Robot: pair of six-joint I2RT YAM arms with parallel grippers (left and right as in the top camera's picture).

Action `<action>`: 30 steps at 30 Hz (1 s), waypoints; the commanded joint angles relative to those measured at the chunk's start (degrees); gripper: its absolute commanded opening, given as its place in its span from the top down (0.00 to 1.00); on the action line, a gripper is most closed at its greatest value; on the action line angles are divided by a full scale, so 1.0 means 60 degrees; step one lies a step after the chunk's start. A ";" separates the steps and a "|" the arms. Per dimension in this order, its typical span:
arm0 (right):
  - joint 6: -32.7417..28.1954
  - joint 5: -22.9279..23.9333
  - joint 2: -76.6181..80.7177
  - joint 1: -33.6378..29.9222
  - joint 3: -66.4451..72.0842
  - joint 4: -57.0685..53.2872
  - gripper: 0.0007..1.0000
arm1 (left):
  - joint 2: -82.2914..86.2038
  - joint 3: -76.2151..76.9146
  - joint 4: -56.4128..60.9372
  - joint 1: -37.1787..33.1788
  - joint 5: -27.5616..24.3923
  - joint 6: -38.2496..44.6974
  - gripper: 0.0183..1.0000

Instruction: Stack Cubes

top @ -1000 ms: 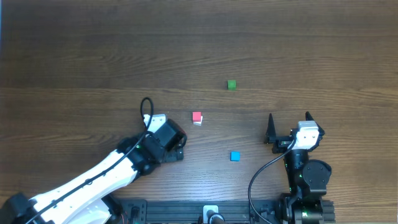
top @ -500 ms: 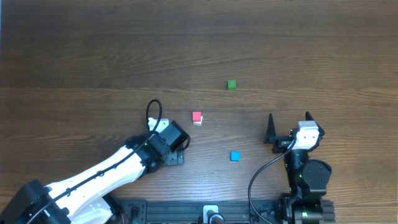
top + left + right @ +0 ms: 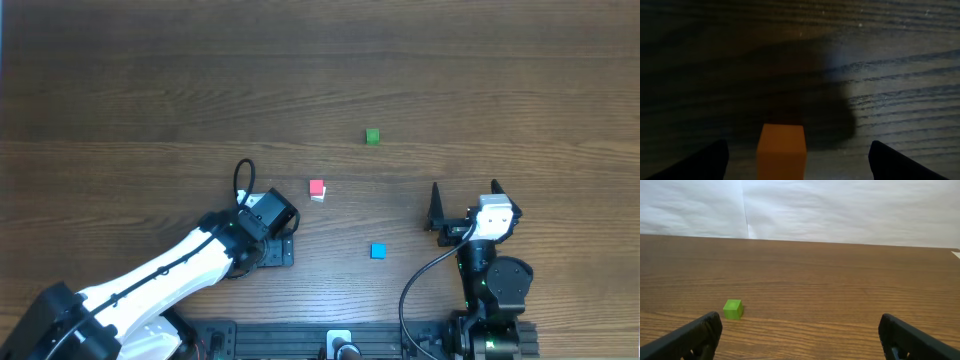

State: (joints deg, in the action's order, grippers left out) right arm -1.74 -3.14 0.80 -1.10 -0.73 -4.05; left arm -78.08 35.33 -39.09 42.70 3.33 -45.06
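The left pincer is released, spread wide either side of an orange cube on the worktop, not touching it. A pink cube lies at two o'clock from that pincer, a blue cube at five o'clock from the pink, a green cube at one o'clock. The right pincer, also released, sits at two o'clock from the blue cube.

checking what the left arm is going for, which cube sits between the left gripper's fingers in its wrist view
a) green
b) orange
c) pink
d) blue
b: the left wrist view shows an orange cube on the table between the spread fingers of the left gripper, with neither finger touching it.
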 commanded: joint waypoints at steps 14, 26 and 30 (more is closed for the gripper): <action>-0.0040 -0.0135 -0.0076 -0.0058 0.0073 0.0015 0.01 | -0.0368 -0.0095 0.0135 -0.0047 -0.0004 0.0189 0.33; -0.0040 -0.0135 -0.0076 -0.0058 0.0073 0.0015 0.01 | -0.0372 -0.0095 0.0127 -0.0058 0.0022 0.0120 0.58; -0.0040 -0.0135 -0.0076 -0.0058 0.0073 0.0015 0.01 | -0.0372 -0.0095 0.0127 -0.0058 0.0022 0.0113 0.64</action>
State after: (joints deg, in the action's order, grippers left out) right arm -1.76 -3.14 0.80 -1.10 -0.73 -4.05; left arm -79.85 35.33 -38.30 42.65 3.20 -44.21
